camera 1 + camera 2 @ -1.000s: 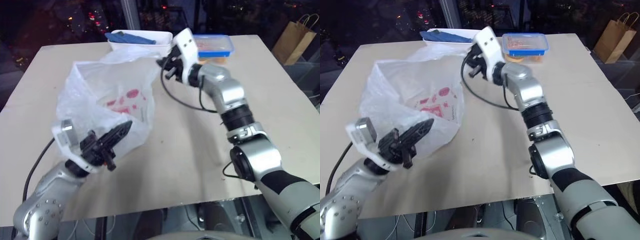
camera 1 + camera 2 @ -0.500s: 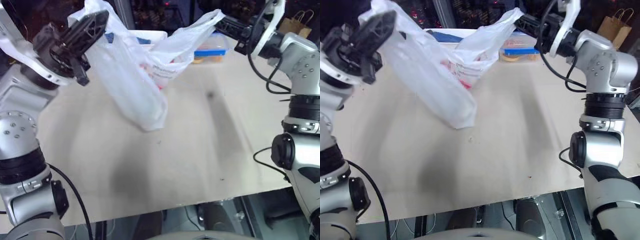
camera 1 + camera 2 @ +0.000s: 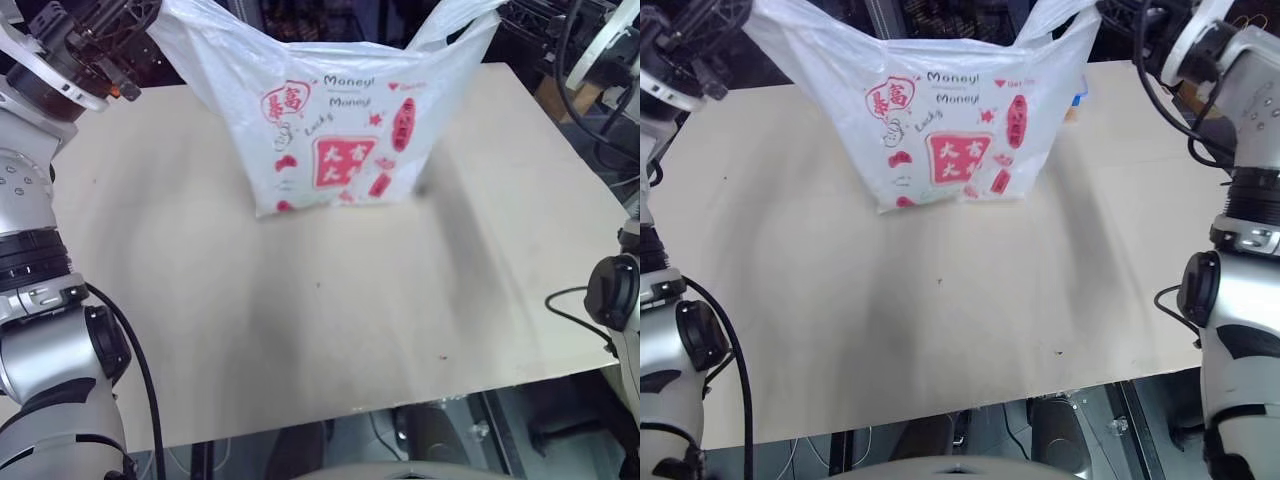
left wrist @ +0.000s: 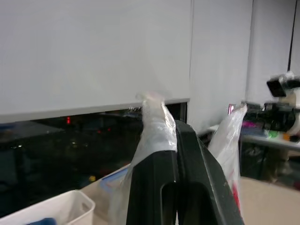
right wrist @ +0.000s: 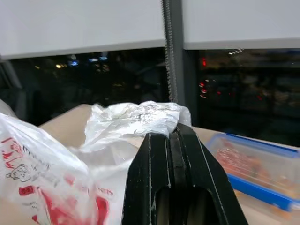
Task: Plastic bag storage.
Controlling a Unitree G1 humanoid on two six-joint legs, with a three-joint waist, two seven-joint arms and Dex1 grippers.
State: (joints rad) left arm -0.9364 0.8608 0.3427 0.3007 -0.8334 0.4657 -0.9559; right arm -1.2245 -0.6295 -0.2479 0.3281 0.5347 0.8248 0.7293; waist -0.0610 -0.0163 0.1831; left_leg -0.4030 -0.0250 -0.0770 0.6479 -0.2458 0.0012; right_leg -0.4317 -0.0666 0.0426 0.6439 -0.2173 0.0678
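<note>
While I watched through the head camera, the bag (image 3: 335, 130) hung stretched flat between both arms above the far half of the table (image 3: 300, 330), its bottom edge near the tabletop; I could not tell whether it touched. Its printed face was toward me: red characters, hearts and "Money!" lines. I could not see anything inside it.

My left gripper (image 4: 177, 129), up at ten o'clock from the bag's middle, was clenched on one handle, the plastic bunched over the black fingers (image 4: 154, 178). My right gripper (image 5: 172, 136), at two o'clock, was likewise clamped on the other handle, a crumpled wad of film sitting at its tips.

Through the right wrist camera I saw a blue-rimmed clear box (image 5: 255, 171) on the table beyond the bag, with something reddish-orange inside. Through the left wrist camera a white tub (image 4: 56, 211) sat near it, holding something blue (image 4: 40, 221).
</note>
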